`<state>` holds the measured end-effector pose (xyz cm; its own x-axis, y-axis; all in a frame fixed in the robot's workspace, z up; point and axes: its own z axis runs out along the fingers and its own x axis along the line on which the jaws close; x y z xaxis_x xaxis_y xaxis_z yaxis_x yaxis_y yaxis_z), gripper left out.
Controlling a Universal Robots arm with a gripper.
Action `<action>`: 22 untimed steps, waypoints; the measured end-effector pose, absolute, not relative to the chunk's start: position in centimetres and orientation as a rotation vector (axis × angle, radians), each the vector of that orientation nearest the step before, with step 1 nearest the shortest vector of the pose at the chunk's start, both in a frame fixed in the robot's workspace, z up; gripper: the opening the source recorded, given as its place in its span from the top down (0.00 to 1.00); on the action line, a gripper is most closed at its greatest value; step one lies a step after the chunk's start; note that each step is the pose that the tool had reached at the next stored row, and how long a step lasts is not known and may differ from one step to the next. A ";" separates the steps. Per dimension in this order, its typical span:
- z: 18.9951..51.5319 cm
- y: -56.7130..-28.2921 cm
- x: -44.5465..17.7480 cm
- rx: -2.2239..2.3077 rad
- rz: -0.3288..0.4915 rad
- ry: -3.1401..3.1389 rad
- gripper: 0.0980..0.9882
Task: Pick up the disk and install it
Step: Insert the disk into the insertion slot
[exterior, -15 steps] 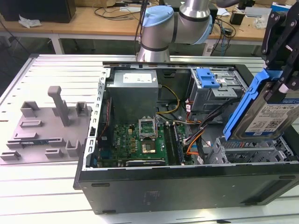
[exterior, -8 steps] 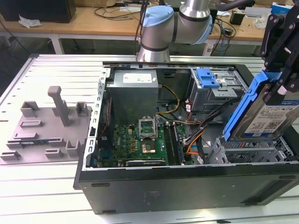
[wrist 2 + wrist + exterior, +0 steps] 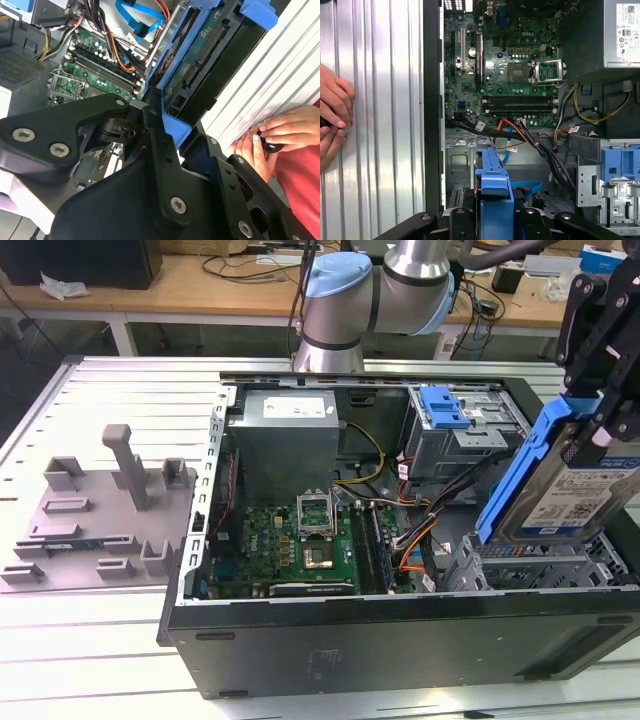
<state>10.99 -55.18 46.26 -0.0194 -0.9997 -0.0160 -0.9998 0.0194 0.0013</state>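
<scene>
In the exterior view, the open computer case [image 3: 330, 650] lies on its side on the ribbed table [image 3: 80, 640]. Over the case's near corner, at the exterior view's right, the gripper [image 3: 600, 425] is clamped on the disk [image 3: 575, 490] by its blue carrier. The disk hangs tilted on edge, just above the metal drive cage [image 3: 540, 565] inside that corner. In the first wrist view, a person's hands [image 3: 332, 120] rest on the table just outside the case wall. Deeper in the case lie the motherboard [image 3: 290, 540], then the power supply [image 3: 285, 435] and a blue-latched drive bay [image 3: 445, 410]. The arm [image 3: 350, 300] rises behind the case.
</scene>
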 end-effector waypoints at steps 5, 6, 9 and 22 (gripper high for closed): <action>45.9 -55.2 11.0 -2.192 0.019 2.235 0.70; 45.9 -55.2 11.0 -2.192 0.019 2.235 0.70; 45.8 -55.2 11.1 -2.192 0.019 2.235 0.70; 44.7 -55.4 11.1 -2.192 0.019 2.235 0.70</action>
<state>11.11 -55.37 44.74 -0.0193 -0.9997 -0.0159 -0.9998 0.0193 0.0013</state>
